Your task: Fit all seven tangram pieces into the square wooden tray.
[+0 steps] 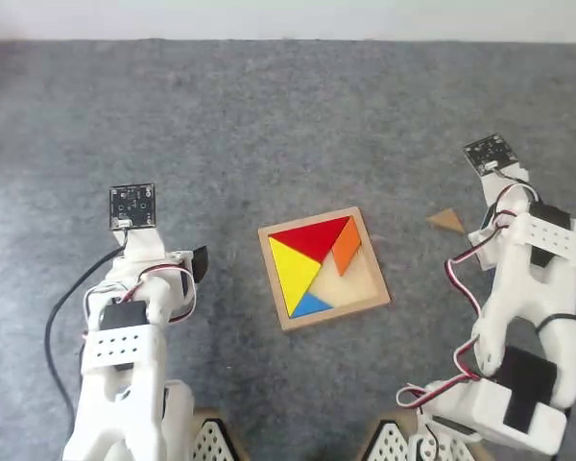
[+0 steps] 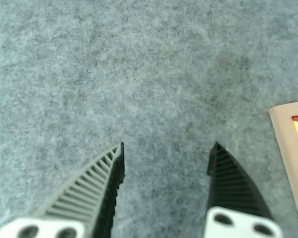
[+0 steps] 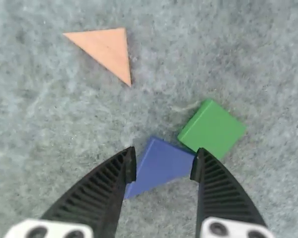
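The square wooden tray (image 1: 372,300) lies mid-table and holds a red triangle (image 1: 312,237), a yellow triangle (image 1: 293,269), an orange parallelogram (image 1: 346,247) and a small blue triangle (image 1: 311,305). A tan triangle (image 1: 447,221) (image 3: 107,49) lies on the carpet right of the tray. My right gripper (image 3: 164,151) is open, low over the carpet, its fingers on either side of a blue piece (image 3: 161,168). A green square (image 3: 212,128) lies just beside that piece. My left gripper (image 2: 166,146) (image 1: 187,277) is open over bare carpet, left of the tray's corner (image 2: 288,144).
Grey carpet covers the table. The right arm's body (image 1: 528,259) hides the blue piece and the green square from above. Both arm bases stand at the near edge. Bare carpet stretches behind the tray and between the arms.
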Motion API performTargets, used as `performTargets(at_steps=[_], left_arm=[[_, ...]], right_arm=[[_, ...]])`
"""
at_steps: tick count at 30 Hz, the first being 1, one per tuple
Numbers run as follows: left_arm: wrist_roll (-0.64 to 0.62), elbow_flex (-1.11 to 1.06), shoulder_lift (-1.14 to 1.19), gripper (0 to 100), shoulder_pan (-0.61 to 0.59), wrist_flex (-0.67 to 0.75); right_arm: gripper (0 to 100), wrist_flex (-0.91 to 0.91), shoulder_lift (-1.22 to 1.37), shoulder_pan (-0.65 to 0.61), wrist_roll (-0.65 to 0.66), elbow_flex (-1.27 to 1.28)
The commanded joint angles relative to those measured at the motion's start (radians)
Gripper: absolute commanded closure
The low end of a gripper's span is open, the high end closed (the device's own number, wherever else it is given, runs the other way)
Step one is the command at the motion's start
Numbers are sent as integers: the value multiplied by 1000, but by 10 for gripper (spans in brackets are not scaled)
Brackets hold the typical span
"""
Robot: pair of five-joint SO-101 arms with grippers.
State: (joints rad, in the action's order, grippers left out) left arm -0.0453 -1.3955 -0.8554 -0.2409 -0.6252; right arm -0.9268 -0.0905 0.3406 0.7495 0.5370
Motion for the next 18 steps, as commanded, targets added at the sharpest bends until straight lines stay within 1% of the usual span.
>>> performTargets(at_steps=[1,5,9,12,15,18], left_arm=[[12,4,-11,731,2,21],[12,4,-8,731,2,21],[12,4,-6,731,2,21],[12,4,-8,731,2,21],[9,4,-8,731,2,21],[6,4,-8,731,3,21]], right_arm=[[806,-1,-8,-19,-78,-52],[807,-44,-27,-128,-167,-23],[807,-76,-81,-259,-336,-15],[808,-76,-128,-394,-454,12],[808,-68,-137,-544,-545,46],[808,-68,-137,-664,-583,46]])
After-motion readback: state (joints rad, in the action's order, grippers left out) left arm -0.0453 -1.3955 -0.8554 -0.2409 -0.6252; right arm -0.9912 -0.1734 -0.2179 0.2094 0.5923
